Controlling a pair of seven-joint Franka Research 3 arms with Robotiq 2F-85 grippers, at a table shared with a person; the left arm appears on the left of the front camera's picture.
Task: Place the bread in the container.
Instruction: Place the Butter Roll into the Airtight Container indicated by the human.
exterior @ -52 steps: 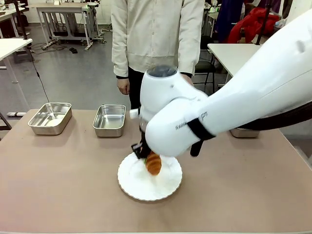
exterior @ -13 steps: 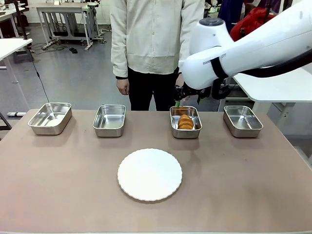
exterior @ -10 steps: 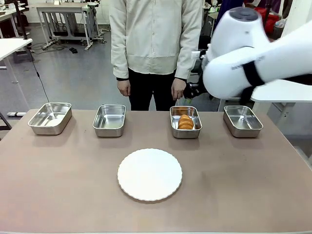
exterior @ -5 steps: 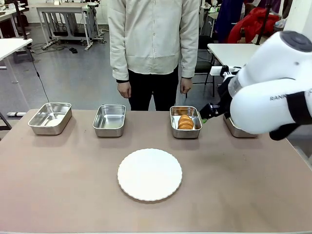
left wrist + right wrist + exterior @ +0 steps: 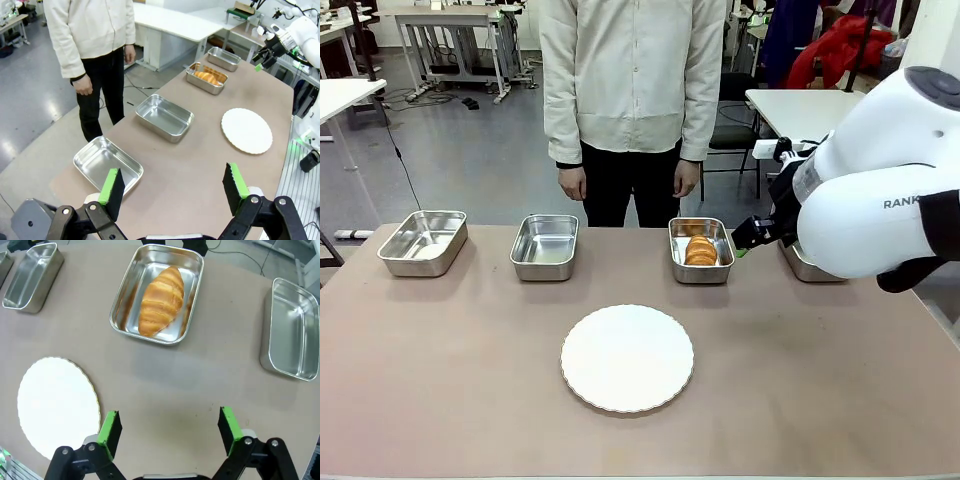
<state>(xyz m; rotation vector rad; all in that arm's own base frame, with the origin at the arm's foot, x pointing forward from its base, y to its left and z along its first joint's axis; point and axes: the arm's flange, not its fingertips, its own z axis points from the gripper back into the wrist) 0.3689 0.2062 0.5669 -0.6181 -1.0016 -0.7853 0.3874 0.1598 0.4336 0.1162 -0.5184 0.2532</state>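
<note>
basically done: the bread (image 5: 161,301) lies inside the container (image 5: 123,304), third pan from the left in the row of four in the front view, bread (image 5: 700,249) resting on the pan floor. right gripper (image 5: 167,432) hangs over bare table on the near side of that pan, jaws spread wide, nothing between the pads; in the front view it sits just right of the container (image 5: 700,275), apart from it. left gripper (image 5: 174,187) is also spread and empty, well apart from the pans, looking down the table from its left end.

risks from here, judged: little. the right arm is bulky and close to the two right-hand pans, so a low or sideways sweep could clip a rim and slide or tip the pan, which is light and shiny and likely skates easily. the person's hands (image 5: 686,180) hang just behind the table edge near that pan, so a move toward the far side is the one to avoid.

orientation: bread's long axis runs along the pan's long side, near edge to far edge of the table, slightly diagonal in the right wrist view; far tip narrower, near end broader, near end close to the near wall. white plate (image 5: 627,358) sits bare mid-table.
</note>
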